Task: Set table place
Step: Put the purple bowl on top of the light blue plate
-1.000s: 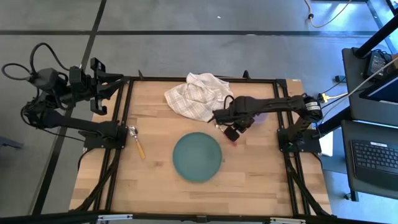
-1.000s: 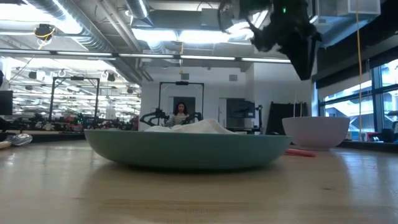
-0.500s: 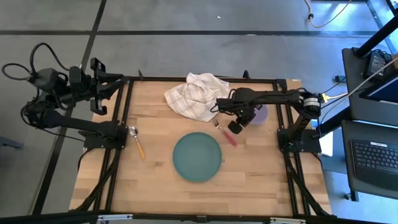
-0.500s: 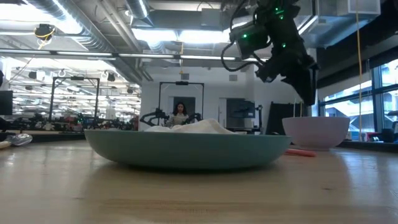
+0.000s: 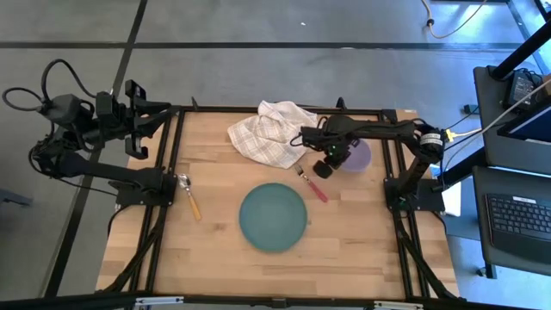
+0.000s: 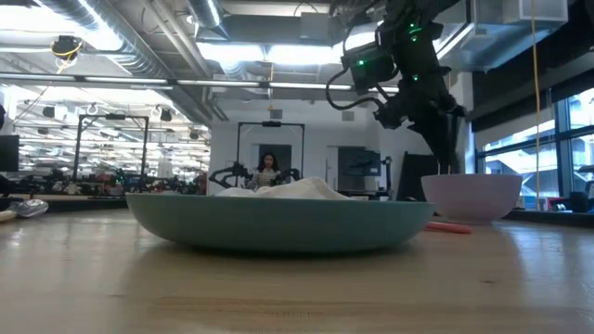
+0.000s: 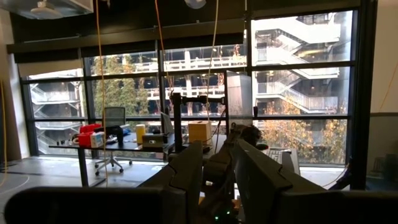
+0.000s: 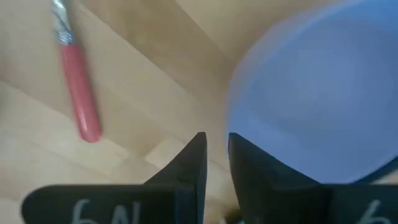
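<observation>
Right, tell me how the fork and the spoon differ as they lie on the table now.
The fork has a red handle; the spoon has a yellow-orange one. The fork lies right of the teal plate, near the lilac bowl and the right claw; the spoon lies left of the plate, by the left arm's base. Both lie flat on the wooden table, ungripped, heads toward the far edge.
</observation>
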You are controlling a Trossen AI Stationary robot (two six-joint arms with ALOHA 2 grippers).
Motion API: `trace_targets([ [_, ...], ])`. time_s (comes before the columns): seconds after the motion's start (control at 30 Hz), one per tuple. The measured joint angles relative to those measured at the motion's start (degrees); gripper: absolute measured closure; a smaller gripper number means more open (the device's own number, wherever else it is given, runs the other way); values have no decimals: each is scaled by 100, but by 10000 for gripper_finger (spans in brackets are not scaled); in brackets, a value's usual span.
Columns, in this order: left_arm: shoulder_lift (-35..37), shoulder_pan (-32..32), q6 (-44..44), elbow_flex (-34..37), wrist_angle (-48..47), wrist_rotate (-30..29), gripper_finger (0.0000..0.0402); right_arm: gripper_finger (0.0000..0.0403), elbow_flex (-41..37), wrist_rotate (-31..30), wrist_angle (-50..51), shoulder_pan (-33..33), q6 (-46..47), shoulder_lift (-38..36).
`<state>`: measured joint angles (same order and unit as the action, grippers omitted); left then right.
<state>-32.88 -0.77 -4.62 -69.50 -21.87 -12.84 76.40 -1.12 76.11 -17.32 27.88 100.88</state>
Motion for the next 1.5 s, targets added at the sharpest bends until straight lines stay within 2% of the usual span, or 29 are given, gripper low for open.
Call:
trace_targets([
  [0.37, 0, 1, -4, 0, -1, 0, 315, 334, -28, -139, -150, -9, 38, 0],
  [0.7, 0, 0, -7, -2, 0, 0, 315, 334, -700, -134, -257, -9, 467, -2],
  [0.97, 0, 0, -7, -1, 4, 0, 315, 335, -881, -137, -505, -9, 459, -2],
  [1.17, 0, 0, -5, 0, 4, 0, 315, 389, -929, -169, -588, -7, 342, -2],
  [1.37, 0, 0, -2, -1, 4, 0, 315, 393, -681, -510, -291, 174, 477, -1],
  [1.5, 0, 0, -2, -1, 4, 0, 315, 393, 36, -515, 139, 440, 662, -13],
])
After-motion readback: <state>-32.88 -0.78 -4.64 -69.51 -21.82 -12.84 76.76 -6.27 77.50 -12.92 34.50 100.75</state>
